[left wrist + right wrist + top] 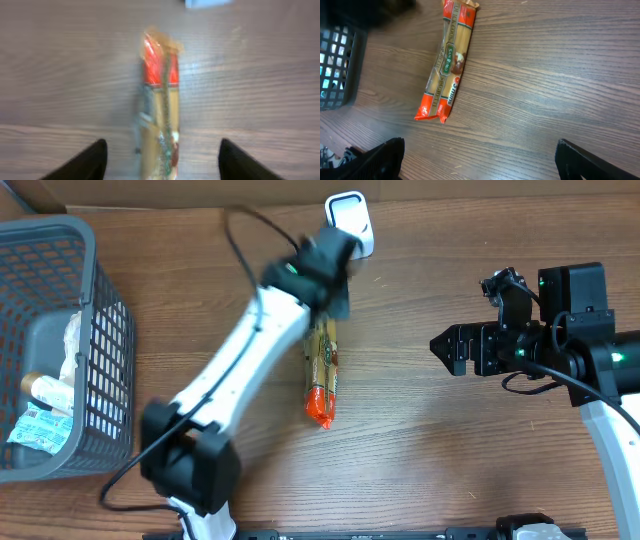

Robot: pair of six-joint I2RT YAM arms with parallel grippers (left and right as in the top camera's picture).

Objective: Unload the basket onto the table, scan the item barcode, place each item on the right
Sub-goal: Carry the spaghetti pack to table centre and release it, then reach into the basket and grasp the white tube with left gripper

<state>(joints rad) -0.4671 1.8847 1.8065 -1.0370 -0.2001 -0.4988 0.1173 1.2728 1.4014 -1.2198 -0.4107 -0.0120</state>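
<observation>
Left gripper [162, 144] spread over the pasta packet [447, 62], right gripper [479, 144] spread too; basket [100, 330] holds small items [38, 428].

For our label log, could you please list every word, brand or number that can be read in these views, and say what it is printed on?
"San Remo": faint, on green, midway along the pasta packet, right wrist view.
"5 mins": white on red, near the same packet's lower end.
Lettering along the packet's side: too small to read.
Small packets in the basket: print too small to read.
Left wrist view: packet blurred, nothing legible.
</observation>
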